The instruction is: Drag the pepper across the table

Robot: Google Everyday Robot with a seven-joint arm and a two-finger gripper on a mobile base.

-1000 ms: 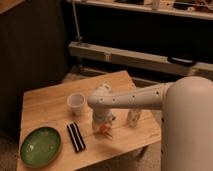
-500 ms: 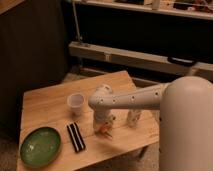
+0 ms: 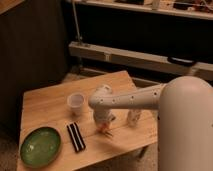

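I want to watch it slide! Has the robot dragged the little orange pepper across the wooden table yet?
Looks just begun. Done: the gripper is down at the slim orange-red toy pepper, near the light wooden table's front edge. In hand: probably gripping it. Left: the whole drag across.

Your gripper [image 3: 102, 123] is low over the table [image 3: 45, 105], at the pepper [image 3: 104, 129], not far from the front edge. On the left side of the view a black bar [image 3: 76, 136] lies near it, and beyond that a green plate [image 3: 40, 146] fills the front left corner. A white cup [image 3: 75, 102] stands upright behind and to the left, also near. On the right a small white bottle [image 3: 133, 117] stands close, under the arm [image 3: 130, 97]. Bare wood shows in two places: the back left part, and the strip in front of the bottle.
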